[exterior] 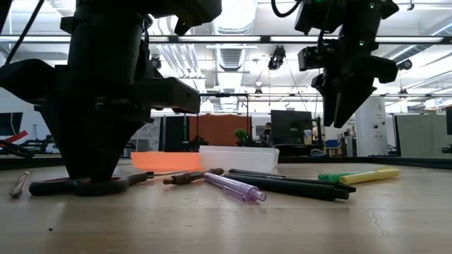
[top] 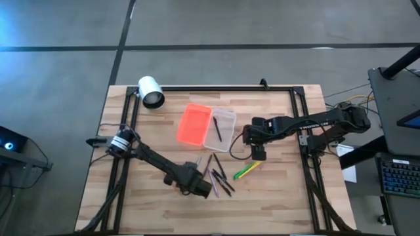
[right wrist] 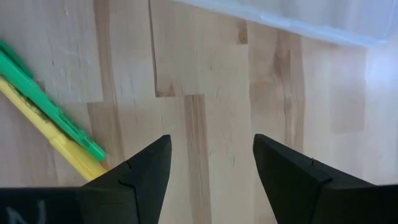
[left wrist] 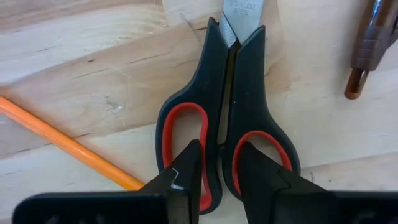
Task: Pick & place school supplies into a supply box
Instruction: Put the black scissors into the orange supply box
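Red-lined black handles fill my left wrist view: the scissors (left wrist: 227, 118) lie flat on the wooden bench (top: 275, 196), and my left end effector (left wrist: 217, 165) has its two fingers down in the finger loops, straddling the inner sides of the two handles where they meet. It is gripping the scissors there, low on the bench. An orange pencil (left wrist: 65, 146) lies just beside the handles, and a brown pen tip (left wrist: 367, 46) sits off to the other side.

From above, the left end effector (top: 197, 183) is near the front middle of the bench, at the end of a loose cluster of dark pens (top: 222, 176). The supply box (top: 220, 129) lies open behind them, its orange lid (top: 194, 124) folded flat beside the clear tray, with one dark pen (top: 217, 126) already lying in the tray.

My right end effector (top: 258, 152) hovers just off the tray's right edge, above the bench. Its fingers (right wrist: 140, 171) are spread apart and hold nothing. A green pen and a yellow highlighter (top: 247, 170) lie on the bench near it, in front of the box. A white cylinder (top: 151, 91) rests at the back left.
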{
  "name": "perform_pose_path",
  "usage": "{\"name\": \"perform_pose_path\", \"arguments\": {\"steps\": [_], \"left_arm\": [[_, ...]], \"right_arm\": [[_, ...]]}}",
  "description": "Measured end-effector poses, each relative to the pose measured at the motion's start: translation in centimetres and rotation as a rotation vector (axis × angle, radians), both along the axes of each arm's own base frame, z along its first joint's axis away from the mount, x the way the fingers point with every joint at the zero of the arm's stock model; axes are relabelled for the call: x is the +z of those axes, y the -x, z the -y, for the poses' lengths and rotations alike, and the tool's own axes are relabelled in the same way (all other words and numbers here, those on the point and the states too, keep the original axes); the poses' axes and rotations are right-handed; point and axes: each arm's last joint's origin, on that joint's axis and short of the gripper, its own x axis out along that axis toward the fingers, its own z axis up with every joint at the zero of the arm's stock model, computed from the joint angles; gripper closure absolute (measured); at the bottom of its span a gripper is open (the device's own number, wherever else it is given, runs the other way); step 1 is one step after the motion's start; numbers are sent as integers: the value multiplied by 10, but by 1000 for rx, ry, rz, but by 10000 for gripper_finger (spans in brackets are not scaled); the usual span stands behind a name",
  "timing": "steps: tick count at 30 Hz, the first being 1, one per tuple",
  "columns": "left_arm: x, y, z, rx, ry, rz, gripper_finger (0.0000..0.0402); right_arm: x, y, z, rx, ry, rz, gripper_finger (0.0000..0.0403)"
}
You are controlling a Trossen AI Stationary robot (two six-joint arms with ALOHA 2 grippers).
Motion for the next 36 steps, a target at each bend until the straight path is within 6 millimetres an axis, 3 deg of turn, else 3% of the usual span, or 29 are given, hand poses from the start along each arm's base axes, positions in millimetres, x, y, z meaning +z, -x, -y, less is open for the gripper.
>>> {"name": "perform_pose_path", "arguments": {"steps": [9,16,20,26,36], "left_arm": [[32,-7,8,-12,-55,39,339],[71,-14,7,-67,-99,72,339],[91,-24,-5,-117,-154,126,339],[110,-46,-51,-210,-214,189,339],[118,-74,-164,-226,-241,276,339]], "right_arm": [[13,-1,2,-12,52,112,184],[44,16,6,-90,182,253,184],[65,32,9,-178,253,359,184],[89,55,12,-312,229,510,184],[103,72,12,-394,173,614,184]]}}
